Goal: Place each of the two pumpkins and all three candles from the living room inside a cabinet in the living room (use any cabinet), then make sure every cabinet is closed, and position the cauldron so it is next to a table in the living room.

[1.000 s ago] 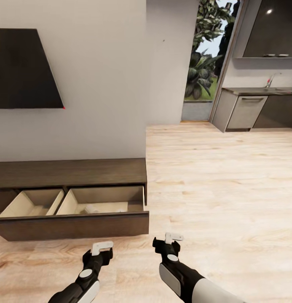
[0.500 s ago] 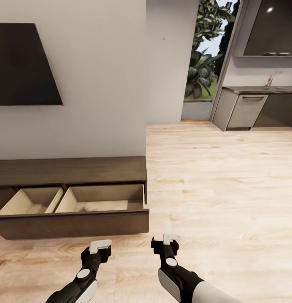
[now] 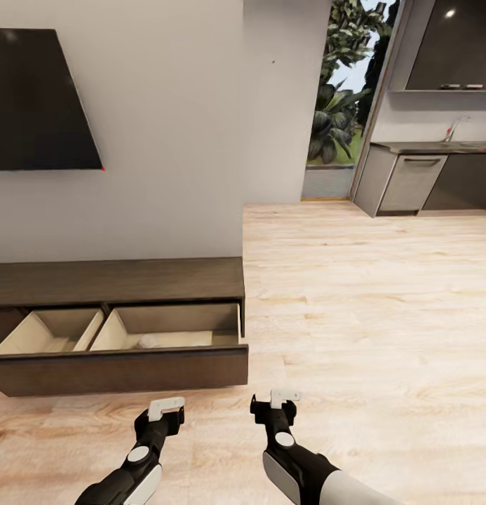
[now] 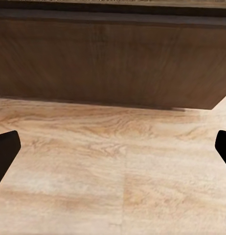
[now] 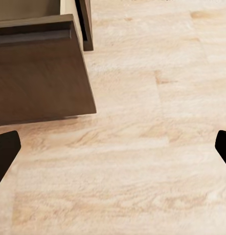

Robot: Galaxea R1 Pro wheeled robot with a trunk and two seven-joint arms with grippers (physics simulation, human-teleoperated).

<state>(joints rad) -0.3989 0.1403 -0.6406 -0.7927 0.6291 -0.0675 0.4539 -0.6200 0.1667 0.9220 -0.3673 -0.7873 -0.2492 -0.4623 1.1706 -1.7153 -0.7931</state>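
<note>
Low against the wall on the left, the cabinet point(image 3: 116, 284) has its wide drawer point(image 3: 116, 368) pulled out over the wooden floor point(image 3: 369, 315), showing two pale compartments; a small off-white object, likely a candle point(image 3: 149, 341), lies in the right one. Nearer, both arms hang just short of the drawer front: the left claw point(image 3: 165, 409) and the right claw point(image 3: 284, 400) each have their fingers spread apart and hold nothing. Far right, grey kitchen units point(image 3: 411, 184) stand beside a doorway point(image 3: 339, 105).

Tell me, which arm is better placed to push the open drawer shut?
Left, probably. The left tool sits open and empty right before the drawer front; the right tool, also open, is past the drawer's right end.
</note>
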